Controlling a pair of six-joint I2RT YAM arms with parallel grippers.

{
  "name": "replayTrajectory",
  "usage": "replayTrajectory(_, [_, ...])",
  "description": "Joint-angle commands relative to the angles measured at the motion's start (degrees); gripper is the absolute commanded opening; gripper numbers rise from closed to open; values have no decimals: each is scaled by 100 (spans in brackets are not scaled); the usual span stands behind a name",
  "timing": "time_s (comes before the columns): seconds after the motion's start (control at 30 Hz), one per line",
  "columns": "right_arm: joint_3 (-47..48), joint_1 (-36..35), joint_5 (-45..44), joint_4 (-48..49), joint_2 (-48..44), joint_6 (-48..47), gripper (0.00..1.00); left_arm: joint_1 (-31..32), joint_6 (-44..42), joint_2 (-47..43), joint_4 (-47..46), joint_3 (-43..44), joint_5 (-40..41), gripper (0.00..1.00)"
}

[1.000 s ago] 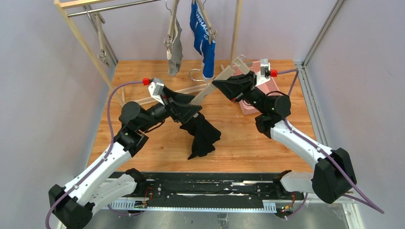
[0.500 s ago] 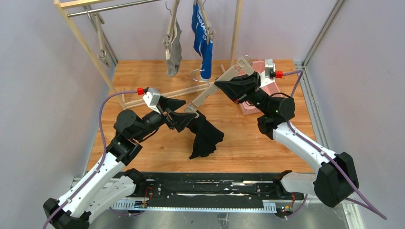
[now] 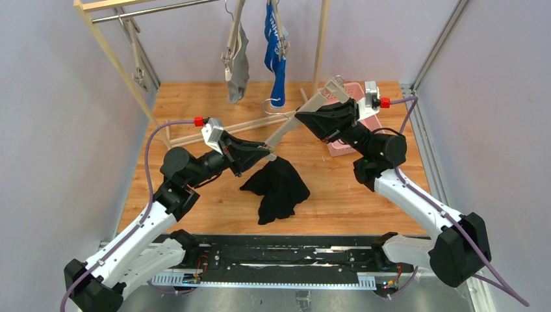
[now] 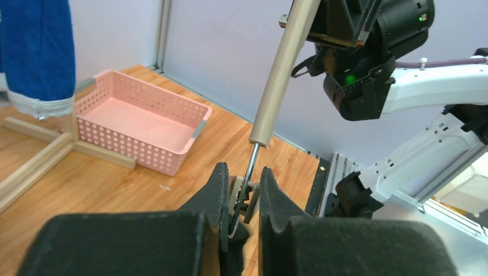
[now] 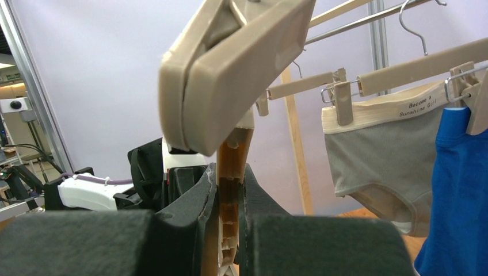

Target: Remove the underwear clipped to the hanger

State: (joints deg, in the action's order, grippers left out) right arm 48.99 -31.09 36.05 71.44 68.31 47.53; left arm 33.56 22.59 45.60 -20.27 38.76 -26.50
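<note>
pinching hanger [image 3: 294, 122] clip with left gripper [image 4: 240, 191], other end with right gripper [image 5: 230, 185]. hold squeeze, lift off black shorts [image 3: 278, 190] mid-frame.

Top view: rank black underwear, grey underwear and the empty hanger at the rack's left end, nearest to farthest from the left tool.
From the left tool, shut on the held hanger:
1. black underwear, on the table beside it.
2. grey underwear, hanging at the back.
3. empty hanger, back left.

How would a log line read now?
left jaws: pinching hanger clip; right jaws: holding hanger; black underwear: on table; grey underwear, blue underwear: clipped
</note>
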Motion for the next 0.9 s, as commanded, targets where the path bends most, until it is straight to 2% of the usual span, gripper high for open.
replayTrajectory(0.0, [23,-54,49,111,-194,7,1,36,34,24,-249,48,-203,0])
replayTrajectory(0.03, [30,-55,63,75,-198,-12,1,36,31,15,-228,63,-239,8])
replayTrajectory(0.1, [57,-54,98,-13,-204,-39,1,36,35,-8,-139,128,-227,45])
replayTrajectory(0.13, [66,-54,122,-42,-200,-41,1,36,31,-34,-98,174,-207,58])
replayTrajectory(0.2, [80,-55,157,-51,-189,-29,1,36,-25,-95,-91,237,-191,75])
replayTrajectory(0.27, [89,-55,178,-80,-184,-24,1,36,-111,-146,-91,280,-193,84])
replayTrajectory(0.47, [143,-93,233,-89,-134,27,1,36,-277,-70,-166,392,-437,87])
replayTrajectory(0.7, [254,-238,269,-78,-19,22,1,36,-143,278,-337,470,-724,81])
replayTrajectory(0.8, [318,-307,292,-78,42,5,1,36,-116,396,-436,490,-845,75])
replayTrajectory(0.87, [339,-341,291,-78,71,-13,0,36,-118,450,-518,493,-964,60])
